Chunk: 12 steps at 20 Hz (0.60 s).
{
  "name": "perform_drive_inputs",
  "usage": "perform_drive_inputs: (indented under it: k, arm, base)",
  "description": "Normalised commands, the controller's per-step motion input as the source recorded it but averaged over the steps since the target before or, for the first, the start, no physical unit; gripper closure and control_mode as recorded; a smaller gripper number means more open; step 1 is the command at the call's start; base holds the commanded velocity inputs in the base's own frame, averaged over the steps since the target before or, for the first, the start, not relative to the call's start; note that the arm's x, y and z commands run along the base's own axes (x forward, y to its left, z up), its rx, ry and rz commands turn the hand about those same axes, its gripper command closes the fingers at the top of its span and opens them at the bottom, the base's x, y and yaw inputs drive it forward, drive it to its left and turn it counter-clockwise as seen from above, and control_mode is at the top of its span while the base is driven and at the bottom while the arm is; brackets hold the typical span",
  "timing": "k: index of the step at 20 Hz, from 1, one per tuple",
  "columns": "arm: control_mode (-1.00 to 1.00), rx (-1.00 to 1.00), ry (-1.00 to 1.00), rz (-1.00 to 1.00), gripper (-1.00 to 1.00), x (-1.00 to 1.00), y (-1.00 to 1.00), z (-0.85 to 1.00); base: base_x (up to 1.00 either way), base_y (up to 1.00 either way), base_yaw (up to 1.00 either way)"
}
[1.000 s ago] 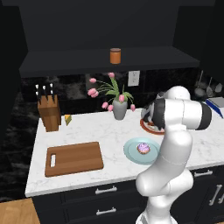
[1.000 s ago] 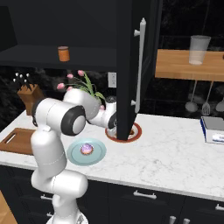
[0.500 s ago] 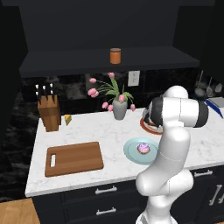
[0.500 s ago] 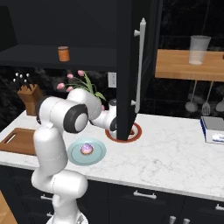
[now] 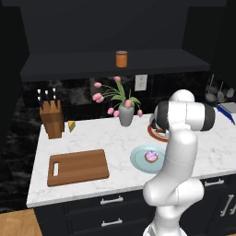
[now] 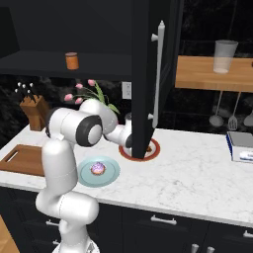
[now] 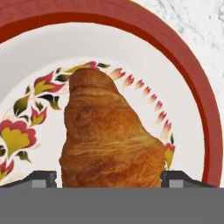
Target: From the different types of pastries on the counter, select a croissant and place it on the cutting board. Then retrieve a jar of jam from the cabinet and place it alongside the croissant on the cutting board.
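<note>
Gripper (image 7: 109, 179): low over a plate, two dark finger tips (image 7: 41, 178) standing apart on either side of the near end of the pastry; jaws wide, whether they touch it cannot be told.

Golden-brown crescent croissant (image 7: 109, 140): between the finger tips, lying on the plate, its narrow end pointing to 12 o'clock in the hand view.

Round white plate with a red-brown rim and a painted flower pattern (image 7: 192, 83): under the croissant, resting on the surface; in the left base view its rim (image 5: 154, 133) shows just behind the arm's wrist; in the right base view (image 6: 154, 150) it sits at the foot of a dark cabinet door.

Pale blue-green round plate (image 5: 138, 159): at 7 o'clock of the red-rimmed plate in the left base view, carrying a small cupcake with pink-purple frosting (image 5: 151, 156).

Grey vase of pink tulips (image 5: 125, 115): at 10 o'clock of the red-rimmed plate, near the back wall.

Flat rectangular brown wooden cutting board with a slot handle (image 5: 78, 167): at the left of the white marble-patterned surface (image 5: 115, 143), well apart from both plates, nothing on it.

Upright wooden knife block (image 5: 50, 119): at 11 o'clock of the board.

Small orange-brown cylindrical jar with a darker lid (image 5: 121, 59): upright on the dark cabinet shelf ledge (image 5: 69, 62), above the vase.
</note>
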Motion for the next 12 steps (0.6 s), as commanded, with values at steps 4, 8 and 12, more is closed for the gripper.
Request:
perform_drive_inputs:
  k: [4,8,12]
  arm:
    - [-1.00,0.00,0.00,0.00,1.00,-0.01,-0.06,-0.45]
    - [-1.00,0.00,0.00,0.00,1.00,-0.17,-0.01,-0.05]
    - [-1.00,0.01,0.00,0.00,1.00,-0.18,0.00,0.08]
  base:
    - [0.00,0.00,0.00]
    - [0.00,0.00,0.00]
    - [0.00,0.00,0.00]
